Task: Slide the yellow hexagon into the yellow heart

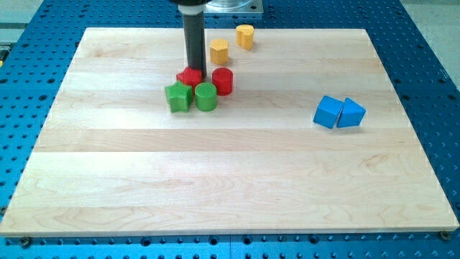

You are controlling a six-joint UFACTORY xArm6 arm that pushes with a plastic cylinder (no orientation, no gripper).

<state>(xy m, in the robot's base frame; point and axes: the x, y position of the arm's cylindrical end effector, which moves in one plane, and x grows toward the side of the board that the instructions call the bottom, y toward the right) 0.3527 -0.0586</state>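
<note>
My tip [195, 72] is the lower end of the dark rod coming down from the view's top. It stands at the far edge of a red block [190, 78], close against it. The yellow hexagon [219, 51] lies just right of the rod and a little above the tip, apart from it. The yellow heart [245, 35] lies up and to the right of the hexagon, near the board's top edge, with a small gap between the two.
A red cylinder [223, 81] sits right of the red block. A green star [177, 96] and a green cylinder [206, 96] sit just below them in one tight cluster. Two blue blocks [329, 111] [351, 113] touch at the view's right. The wooden board [230, 187] lies on a blue perforated table.
</note>
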